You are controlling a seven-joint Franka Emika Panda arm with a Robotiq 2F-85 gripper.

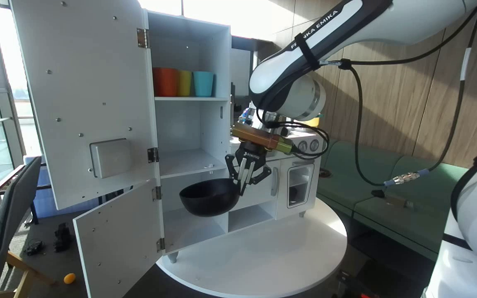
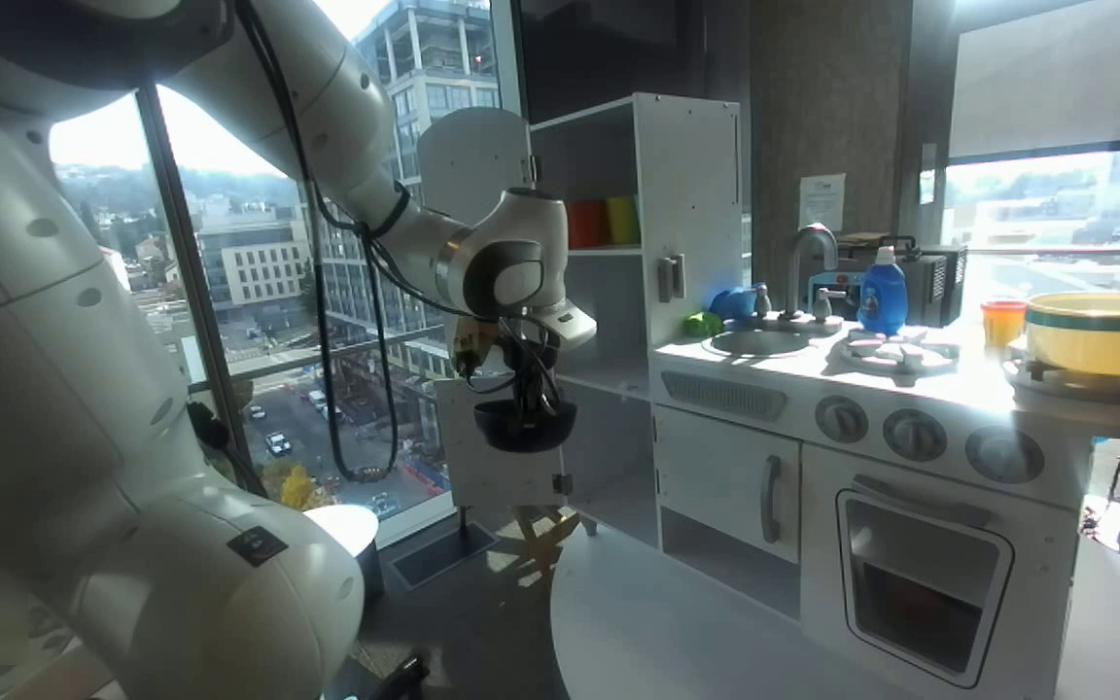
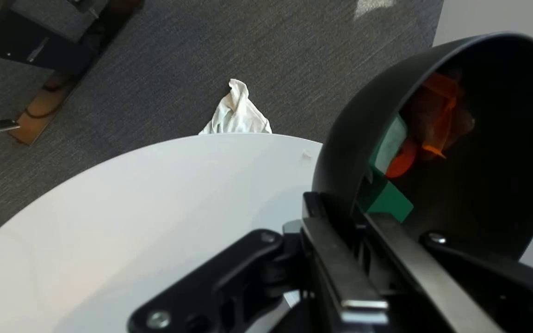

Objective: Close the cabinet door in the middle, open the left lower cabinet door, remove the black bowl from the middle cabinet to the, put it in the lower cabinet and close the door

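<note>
My gripper [image 1: 240,187] is shut on the rim of a black bowl [image 1: 209,201]. The bowl hangs in the air in front of the white cabinet's lower compartment [image 1: 191,229]; it also shows in an exterior view [image 2: 500,431]. In the wrist view the fingers [image 3: 340,210] stand either side of the wall of the bowl [image 3: 484,199]. Green and orange-red pieces lie inside it. The lower left door [image 1: 118,240] stands wide open. The large door above it [image 1: 75,91] is open too. The middle shelf [image 1: 184,162] holds nothing visible.
Red [image 1: 165,82], yellow [image 1: 184,83] and blue [image 1: 203,84] cups stand on the upper shelf. The play kitchen stands on a round white table [image 1: 263,256]. A closed cabinet door [image 2: 725,476] and an oven [image 2: 925,583] adjoin the tall cabinet. A chair [image 1: 10,223] stands beyond the doors.
</note>
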